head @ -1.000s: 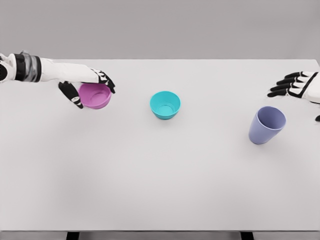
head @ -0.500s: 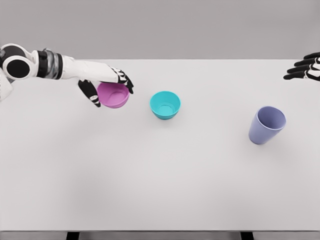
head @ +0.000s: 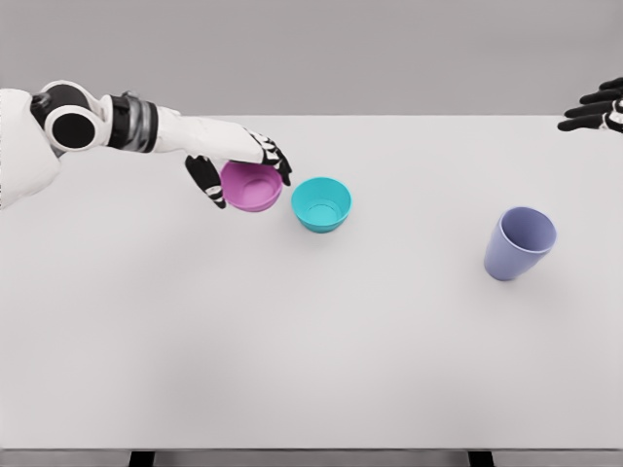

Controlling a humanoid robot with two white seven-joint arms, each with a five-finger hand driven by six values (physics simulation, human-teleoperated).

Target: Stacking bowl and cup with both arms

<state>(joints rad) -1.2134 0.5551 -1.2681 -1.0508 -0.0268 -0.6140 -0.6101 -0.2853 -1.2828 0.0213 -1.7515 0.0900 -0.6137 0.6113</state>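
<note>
My left hand (head: 243, 167) is shut on a magenta bowl (head: 251, 187), thumb on its near side and fingers over its far rim. The bowl hangs tilted just left of a teal bowl (head: 321, 203), which stands upright on the white table (head: 311, 341) near the middle. A lavender cup (head: 519, 242) stands at the right, leaning slightly. Only the black fingertips of my right hand (head: 594, 110) show at the upper right edge, spread and holding nothing, far from the cup.
The table's front edge runs along the bottom of the head view, with two dark legs below it. A grey wall stands behind the far edge.
My left hand has carried the magenta bowl rightward until it nearly meets the teal bowl. My right hand has pulled back up and right, away from the cup, to the frame's edge.
</note>
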